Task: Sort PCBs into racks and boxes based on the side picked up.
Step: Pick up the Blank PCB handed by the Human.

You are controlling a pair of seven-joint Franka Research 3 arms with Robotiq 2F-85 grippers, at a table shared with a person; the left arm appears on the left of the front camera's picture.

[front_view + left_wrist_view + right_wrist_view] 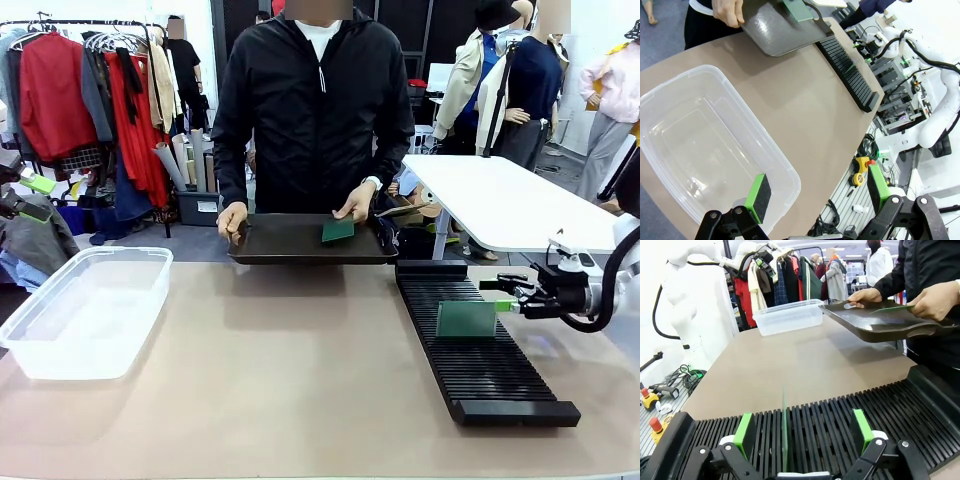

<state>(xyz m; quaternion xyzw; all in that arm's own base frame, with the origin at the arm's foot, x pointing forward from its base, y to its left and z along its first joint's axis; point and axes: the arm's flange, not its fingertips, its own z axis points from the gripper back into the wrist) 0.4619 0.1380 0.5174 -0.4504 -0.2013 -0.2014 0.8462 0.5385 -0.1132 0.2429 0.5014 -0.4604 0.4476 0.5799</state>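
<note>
Thin green PCB (pixel 466 319) upright in slotted rack (pixel 492 382)

No text can be read anywhere. A white label (pixel 207 206) on the grey bin (pixel 188 212), far left behind the table, may carry print, but it is too small to make out.

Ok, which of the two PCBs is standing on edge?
The PCB in the black rack, upright in a slot. The other PCB is held tilted in the person's hand over the tray.
</note>
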